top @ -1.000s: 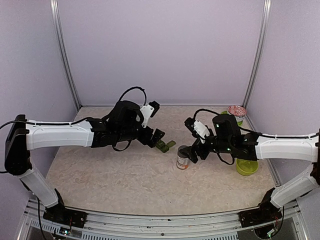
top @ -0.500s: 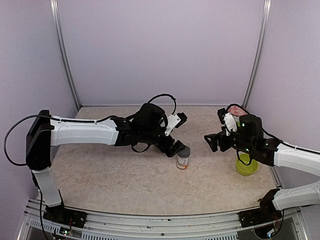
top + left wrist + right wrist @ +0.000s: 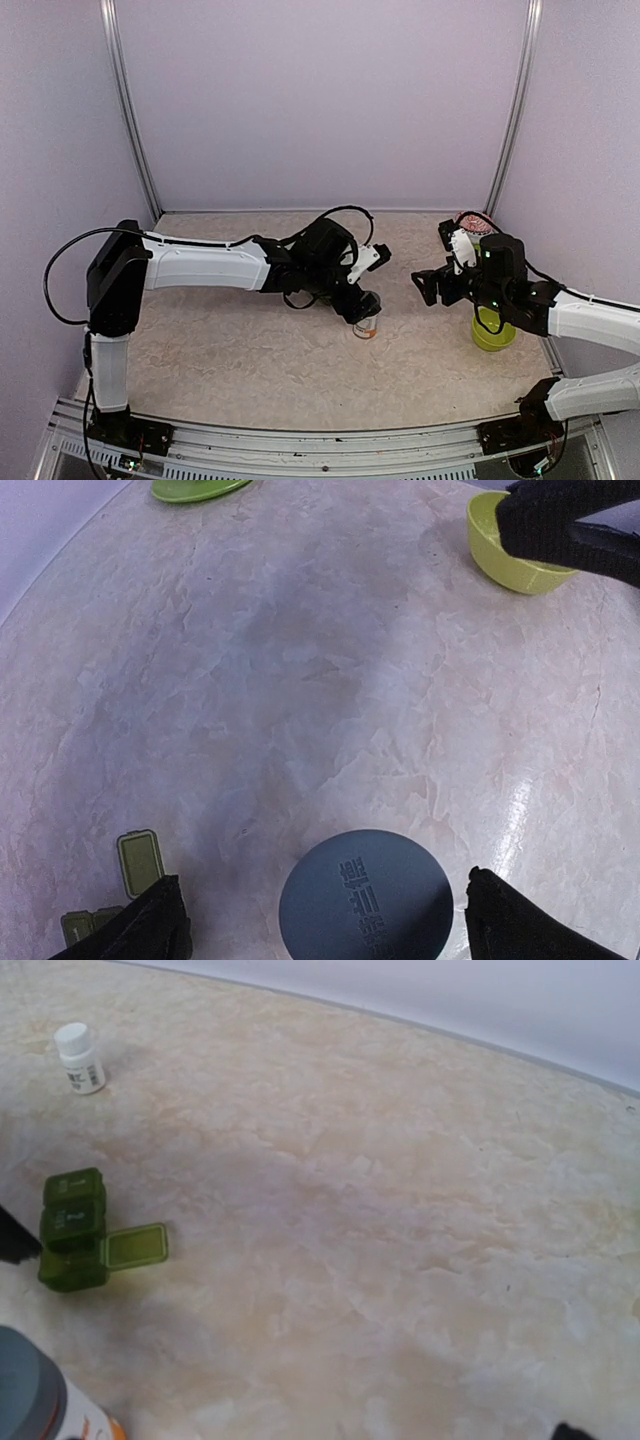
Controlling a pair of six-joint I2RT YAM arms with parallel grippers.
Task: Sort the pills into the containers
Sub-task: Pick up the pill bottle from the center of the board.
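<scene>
Pale marbled surface inside lavender walls. Near its middle, upright, a pill bottle with a grey cap and an orange label. Straight above it, the left hand, spread wide, one finger on each side of the cap, a gap showing on both sides, nothing gripped. Close to the bottle, at its left rear, a green pill organizer with one lid flipped open. Farther off beyond the organizer, a small white bottle, upright. To the right, well apart from the pill bottle, the right hand, spread fully and empty. Under the right arm, a yellow-green bowl. Behind it, near the back corner, a green plate carrying something reddish and speckled, too small to identify.
</scene>
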